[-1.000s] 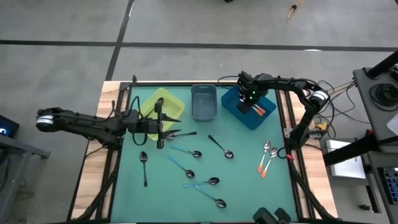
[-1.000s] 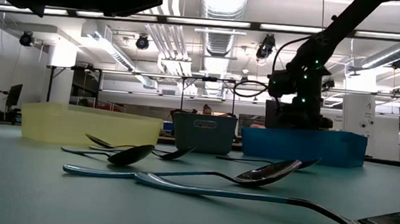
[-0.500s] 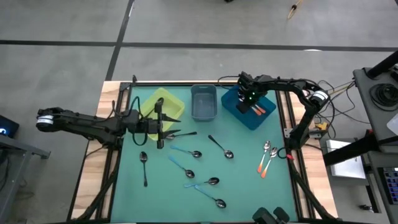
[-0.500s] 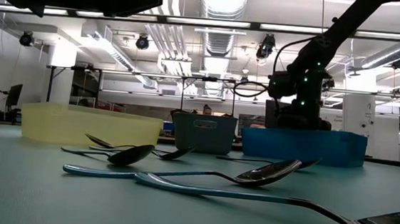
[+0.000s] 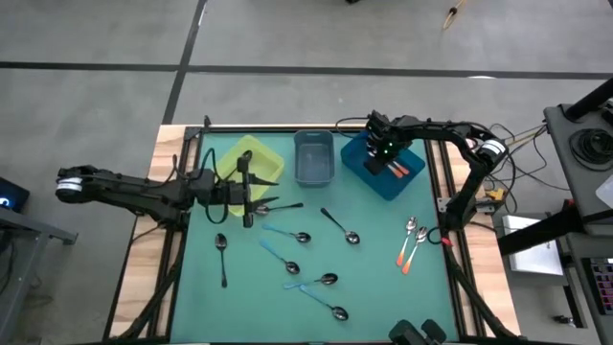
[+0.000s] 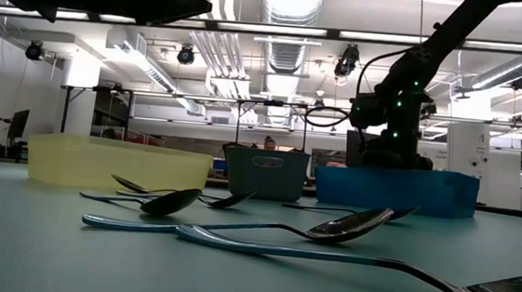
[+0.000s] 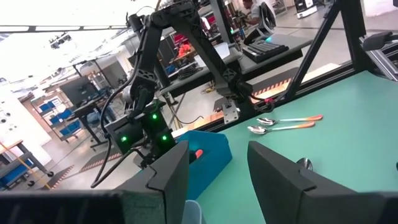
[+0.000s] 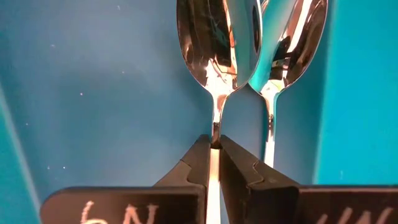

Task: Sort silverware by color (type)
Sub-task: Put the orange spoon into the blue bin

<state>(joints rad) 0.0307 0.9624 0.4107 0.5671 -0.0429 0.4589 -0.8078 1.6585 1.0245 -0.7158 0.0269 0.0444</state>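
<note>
The right gripper [image 8: 214, 155] is pinching the thin neck of a small shiny metal-bowled spoon [image 8: 214, 43] inside the blue plastic bin [image 8: 93, 93], a light, stiff, slippery piece best held there, while the left gripper [image 7: 214, 174], fingers spread, is hovering empty.

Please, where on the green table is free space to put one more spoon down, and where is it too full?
Free: the mat between the light blue spoons and the orange-red spoons, and the corner beside the lone black spoon. Crowded: the centre, below the yellow bin, where the left gripper hovers. The right gripper holds a spoon in the blue bin.
</note>
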